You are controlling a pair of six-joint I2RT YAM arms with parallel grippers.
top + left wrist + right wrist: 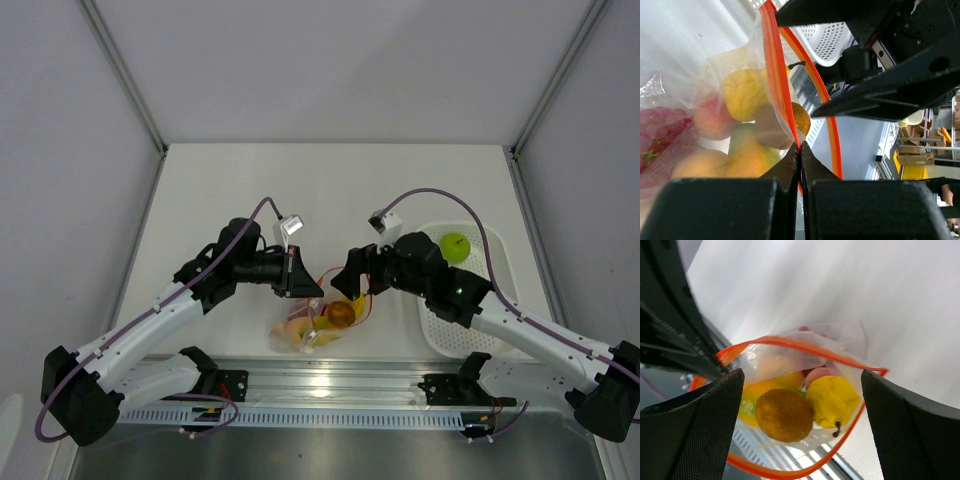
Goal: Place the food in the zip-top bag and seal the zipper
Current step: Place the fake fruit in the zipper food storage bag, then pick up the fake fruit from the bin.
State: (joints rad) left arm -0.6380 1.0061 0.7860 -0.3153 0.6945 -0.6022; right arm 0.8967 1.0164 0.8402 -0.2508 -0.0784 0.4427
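Observation:
The clear zip-top bag (318,325) hangs at the table's near edge with its mouth open. Its orange-red zipper (790,343) forms a loop. Inside lie a brown-orange round fruit (784,415), a yellow pear-like one (832,399), other yellow-orange fruits (742,92) and red grapes (660,125). My left gripper (800,145) is shut on the zipper strip (772,65) and holds one lip up; it also shows in the top view (303,283). My right gripper (800,372) is open and empty just above the mouth, seen from above too (350,277). A green round fruit (455,243) sits in the tray.
The white perforated tray (445,335) stands at the right, partly under my right arm. An aluminium rail (330,382) runs along the near edge below the bag. Frame posts stand at the back corners.

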